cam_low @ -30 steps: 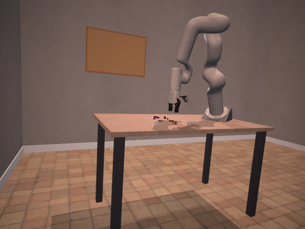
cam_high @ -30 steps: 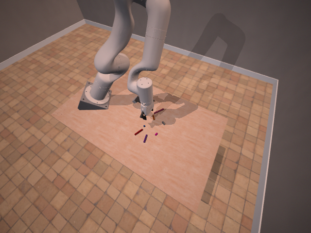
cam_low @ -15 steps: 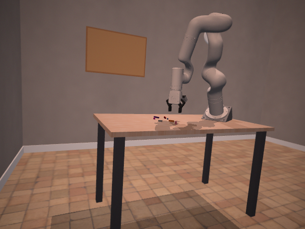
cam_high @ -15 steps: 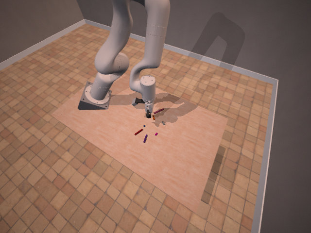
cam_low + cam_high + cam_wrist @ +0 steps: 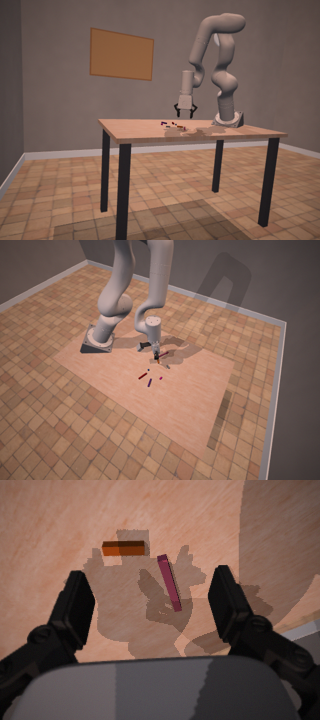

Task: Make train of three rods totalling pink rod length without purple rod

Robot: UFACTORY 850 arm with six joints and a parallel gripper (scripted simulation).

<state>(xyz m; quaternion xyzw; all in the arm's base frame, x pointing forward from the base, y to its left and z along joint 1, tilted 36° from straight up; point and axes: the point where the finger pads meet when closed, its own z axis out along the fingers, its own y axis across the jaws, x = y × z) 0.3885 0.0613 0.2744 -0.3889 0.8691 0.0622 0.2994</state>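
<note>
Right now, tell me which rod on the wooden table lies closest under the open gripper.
The long pink rod: it lies between the gripper's open fingers in the wrist view. The short orange rod sits just beyond; the red, purple, blue, magenta and grey rods lie farther off.

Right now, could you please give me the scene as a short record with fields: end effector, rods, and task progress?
end effector: open, holding nothing, above the table
below it: orange rod and pink rod, lying apart
other rods: red rod, purple rod, blue rod, magenta rod, grey rod, all scattered
train: not yet started
likely members: orange, grey, magenta
</note>
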